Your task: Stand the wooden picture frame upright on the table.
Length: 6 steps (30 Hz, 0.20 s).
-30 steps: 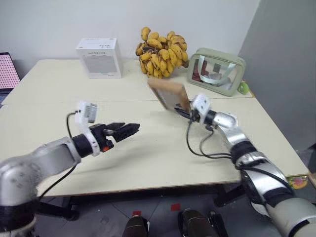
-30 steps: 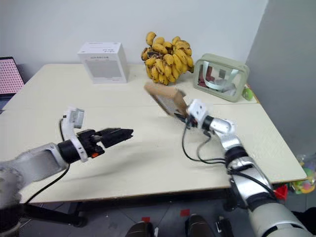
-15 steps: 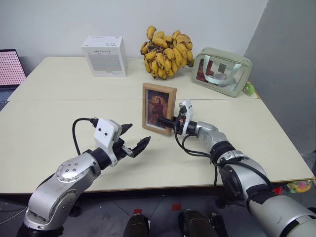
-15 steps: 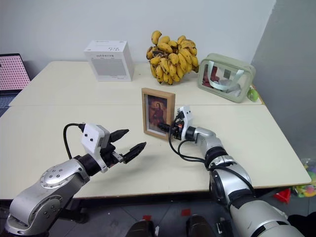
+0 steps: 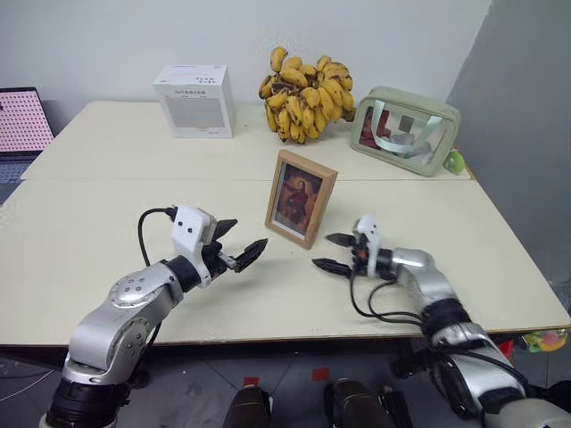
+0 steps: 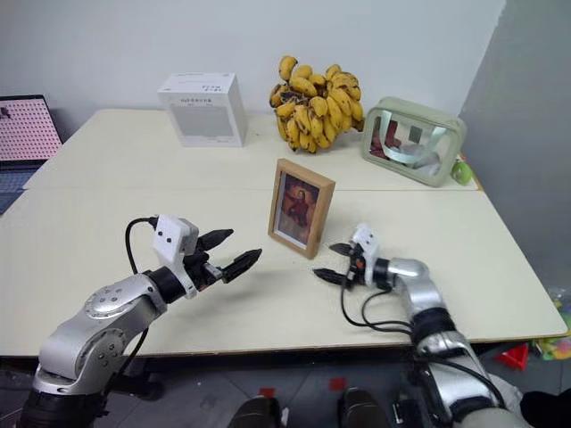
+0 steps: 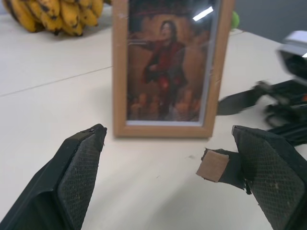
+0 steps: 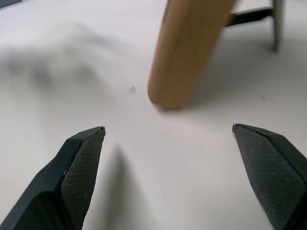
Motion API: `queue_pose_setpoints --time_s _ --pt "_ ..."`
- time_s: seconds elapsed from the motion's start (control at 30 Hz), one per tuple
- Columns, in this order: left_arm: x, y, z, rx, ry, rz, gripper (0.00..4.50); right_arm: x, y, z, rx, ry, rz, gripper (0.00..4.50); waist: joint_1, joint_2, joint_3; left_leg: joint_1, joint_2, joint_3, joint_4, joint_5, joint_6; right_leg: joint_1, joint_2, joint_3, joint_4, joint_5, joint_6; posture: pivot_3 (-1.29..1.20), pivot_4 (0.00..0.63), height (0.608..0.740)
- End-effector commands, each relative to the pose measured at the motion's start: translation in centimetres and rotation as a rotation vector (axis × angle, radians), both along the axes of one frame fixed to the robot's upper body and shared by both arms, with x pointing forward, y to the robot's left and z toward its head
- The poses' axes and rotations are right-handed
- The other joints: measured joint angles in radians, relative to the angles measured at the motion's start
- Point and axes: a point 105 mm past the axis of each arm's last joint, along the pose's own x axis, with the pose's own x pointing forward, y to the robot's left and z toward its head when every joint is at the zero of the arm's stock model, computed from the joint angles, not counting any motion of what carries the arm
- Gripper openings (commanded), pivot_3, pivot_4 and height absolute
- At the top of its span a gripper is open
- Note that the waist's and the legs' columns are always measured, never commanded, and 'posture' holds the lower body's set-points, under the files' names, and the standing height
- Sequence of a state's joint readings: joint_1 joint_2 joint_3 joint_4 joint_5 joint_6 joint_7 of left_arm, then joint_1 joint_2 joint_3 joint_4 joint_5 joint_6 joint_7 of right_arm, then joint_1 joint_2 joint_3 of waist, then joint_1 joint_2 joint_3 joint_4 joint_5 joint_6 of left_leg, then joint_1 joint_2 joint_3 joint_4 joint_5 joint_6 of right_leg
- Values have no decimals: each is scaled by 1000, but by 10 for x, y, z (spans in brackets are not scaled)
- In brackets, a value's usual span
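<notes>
The wooden picture frame (image 5: 301, 198) stands upright on the table (image 5: 98, 201), just in front of the seam, with its reddish portrait facing me. Nothing touches it. In the left wrist view the frame (image 7: 168, 72) rests on its bottom edge; in the right wrist view the frame's side edge (image 8: 189, 52) and a dark stand behind it show. My left gripper (image 5: 251, 232) hovers open a short way to the frame's left. My right gripper (image 5: 321, 250) is open just in front of the frame's right corner, apart from it.
Along the far edge stand a white printed box (image 5: 194, 100), a bunch of bananas (image 5: 308, 80) and a clear pouch (image 5: 406, 129) with a small green thing (image 5: 455, 160) beside it. A pink screen (image 5: 22, 120) sits at far left.
My right gripper has let go of the frame's right edge, opened wide and drawn back toward me. The frame now stands alone, turned slightly. My left gripper has sunk a little.
</notes>
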<state>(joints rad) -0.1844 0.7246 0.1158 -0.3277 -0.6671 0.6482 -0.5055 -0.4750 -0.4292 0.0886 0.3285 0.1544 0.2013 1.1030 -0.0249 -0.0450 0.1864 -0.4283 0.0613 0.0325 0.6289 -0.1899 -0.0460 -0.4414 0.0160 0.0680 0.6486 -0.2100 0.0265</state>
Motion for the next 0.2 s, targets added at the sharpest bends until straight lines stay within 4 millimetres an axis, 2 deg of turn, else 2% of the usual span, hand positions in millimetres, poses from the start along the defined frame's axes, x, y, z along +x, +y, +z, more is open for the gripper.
queue_pose_setpoints --time_s 0.03,0.13,0.2 --pt "3 17 32 -42 37 -85 4500 -26 10 73 57 -44 91 4447 -7 1 1 0 1 1 0 0 0 -1 0 0 0 0 0 0 150 740" --pt "8 36 60 -51 60 -135 4500 -41 21 114 103 -21 121 4447 -30 0 1 3 2 0 1 0 0 0 1 0 2 1 -1 0 150 740" --pt "9 42 72 -19 58 -166 4500 -42 25 124 113 -8 100 4447 -35 0 2 6 2 -3 0 0 0 -1 2 -1 3 2 -2 0 150 740"
